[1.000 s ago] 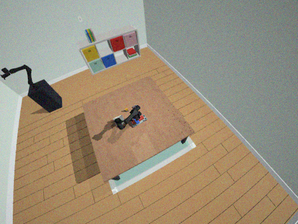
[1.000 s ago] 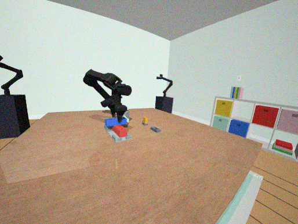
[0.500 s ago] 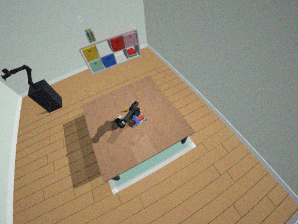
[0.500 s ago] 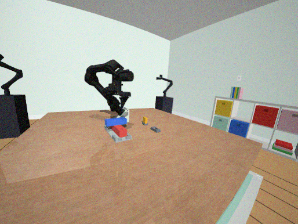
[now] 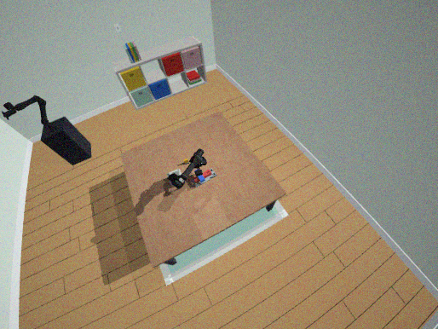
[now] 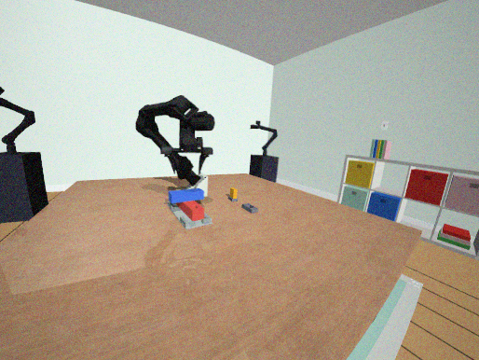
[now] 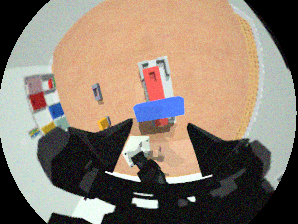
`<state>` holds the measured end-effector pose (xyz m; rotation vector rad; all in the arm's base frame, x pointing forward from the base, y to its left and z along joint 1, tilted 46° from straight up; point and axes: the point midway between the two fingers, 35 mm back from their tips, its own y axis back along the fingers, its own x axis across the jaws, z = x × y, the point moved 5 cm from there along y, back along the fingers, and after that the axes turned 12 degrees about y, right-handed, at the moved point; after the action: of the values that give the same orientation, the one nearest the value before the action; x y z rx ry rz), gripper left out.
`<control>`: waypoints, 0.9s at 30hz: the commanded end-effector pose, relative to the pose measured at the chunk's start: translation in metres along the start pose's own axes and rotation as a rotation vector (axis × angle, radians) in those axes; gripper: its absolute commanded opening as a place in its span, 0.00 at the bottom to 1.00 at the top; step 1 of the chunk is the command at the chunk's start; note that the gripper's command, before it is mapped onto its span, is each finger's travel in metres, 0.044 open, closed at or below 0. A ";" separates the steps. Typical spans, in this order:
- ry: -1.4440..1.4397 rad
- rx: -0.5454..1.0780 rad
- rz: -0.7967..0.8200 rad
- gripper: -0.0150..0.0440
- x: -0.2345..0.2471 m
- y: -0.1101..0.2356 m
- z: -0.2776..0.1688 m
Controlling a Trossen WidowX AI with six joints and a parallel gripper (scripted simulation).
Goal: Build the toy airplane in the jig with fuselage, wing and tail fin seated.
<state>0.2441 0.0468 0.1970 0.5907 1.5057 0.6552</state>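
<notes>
Gripper [image 6: 190, 164] is held spread and empty above the jig [image 6: 191, 219], mid-table. Red fuselage [image 6: 192, 210] is cradled; blue wing [image 6: 185, 195] lies across it, seemingly seated. Yellow tail fin [image 6: 233, 192], toward the far edge, should be approached squarely and gripped low.

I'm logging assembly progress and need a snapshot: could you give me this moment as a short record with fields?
gripper: open, empty, raised above the jig
fuselage: red block lying in the grey jig
wing: blue bar lying across the fuselage
tail fin: yellow piece standing on the table, apart from the jig, not yet fitted
other: small grey piece on the table near the fin
</notes>
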 end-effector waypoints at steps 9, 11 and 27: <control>0.074 0.008 0.038 1.00 0.099 0.008 0.005; 0.086 0.013 0.040 1.00 0.136 0.008 -0.002; 0.110 0.028 0.006 1.00 0.247 -0.025 -0.050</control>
<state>0.1859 0.2151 0.0179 0.5903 1.6093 0.6977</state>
